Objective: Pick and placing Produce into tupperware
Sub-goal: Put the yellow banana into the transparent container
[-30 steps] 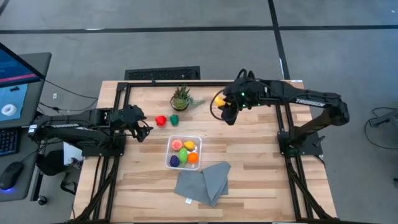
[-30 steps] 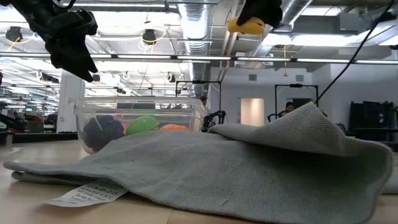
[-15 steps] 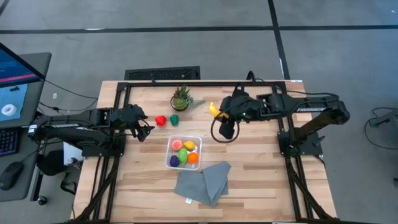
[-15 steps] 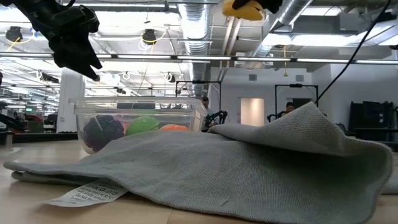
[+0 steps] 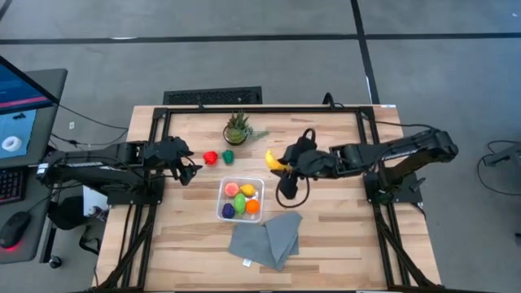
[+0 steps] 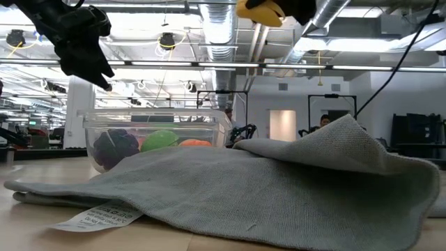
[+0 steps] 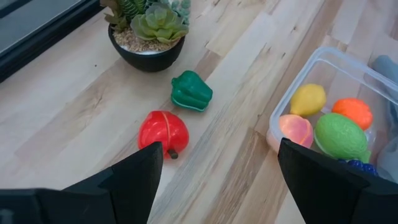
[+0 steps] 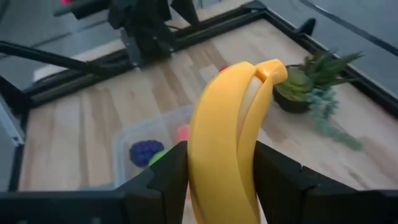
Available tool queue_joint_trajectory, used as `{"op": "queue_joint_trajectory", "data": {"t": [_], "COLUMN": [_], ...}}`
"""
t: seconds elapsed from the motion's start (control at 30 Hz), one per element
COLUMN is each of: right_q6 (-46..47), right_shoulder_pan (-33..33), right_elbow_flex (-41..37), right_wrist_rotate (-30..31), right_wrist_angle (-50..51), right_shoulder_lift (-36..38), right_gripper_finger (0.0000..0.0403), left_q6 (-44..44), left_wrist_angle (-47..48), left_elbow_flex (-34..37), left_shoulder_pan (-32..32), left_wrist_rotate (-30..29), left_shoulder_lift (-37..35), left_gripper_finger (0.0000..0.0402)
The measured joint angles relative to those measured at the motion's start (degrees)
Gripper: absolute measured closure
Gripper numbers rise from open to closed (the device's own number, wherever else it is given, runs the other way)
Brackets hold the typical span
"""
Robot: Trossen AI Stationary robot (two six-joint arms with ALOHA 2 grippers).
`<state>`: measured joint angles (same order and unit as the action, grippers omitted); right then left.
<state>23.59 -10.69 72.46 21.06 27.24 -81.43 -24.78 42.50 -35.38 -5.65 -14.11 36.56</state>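
Right hand (image 8: 217,180) clenched on banana (image 8: 227,130), above desk (image 5: 326,228) just right of tupperware (image 5: 241,198). Right wrist view shows grip. Left hand (image 7: 217,180) released, empty; its wrist view shows red pepper (image 7: 163,131), green pepper (image 7: 191,91) on desk.

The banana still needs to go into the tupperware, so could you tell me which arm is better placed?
Right: its gripper already holds the banana beside the tupperware.

Overhead, table-level, two wrist cams; tupperware (image 5: 241,199) shared.
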Motion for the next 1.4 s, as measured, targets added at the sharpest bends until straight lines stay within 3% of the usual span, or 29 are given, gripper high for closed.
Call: {"op": "queue_joint_trajectory", "data": {"t": [0.47,0.73,1.0,1.23,1.4], "right_q6": [4.64,4.97,6.01,6.39,9.45], "right_shoulder_pan": [-3.66,-4.69,-5.56,-5.72,-5.66], "right_elbow_flex": [-10.94,-12.06,-12.02,-11.91,-11.18], "right_wrist_rotate": [1.79,3.34,2.8,-3.9,-3.67], "right_wrist_angle": [-20.44,-23.26,-29.97,-38.86,-47.31], "right_shoulder_lift": [0.0,-2.03,-9.39,-17.89,-22.47], "right_gripper_finger": [0.0216,0.0225,0.0215,0.0224,0.0223], "left_q6": [0.07,-0.09,-3.63,-5.98,-4.67], "left_wrist_angle": [-2.32,-3.21,-5.64,-6.51,-6.78], "left_elbow_flex": [0.02,0.02,0.02,0.02,0.02], "left_shoulder_pan": [0.0,0.0,0.0,0.0,0.02], "left_wrist_rotate": [-0.17,-0.22,-0.27,-2.91,-1.55], "left_shoulder_lift": [-4.01,-4.9,-5.04,-5.05,-5.23], "left_gripper_finger": [0.0095,0.0095,0.0095,0.0095,0.0095]}}
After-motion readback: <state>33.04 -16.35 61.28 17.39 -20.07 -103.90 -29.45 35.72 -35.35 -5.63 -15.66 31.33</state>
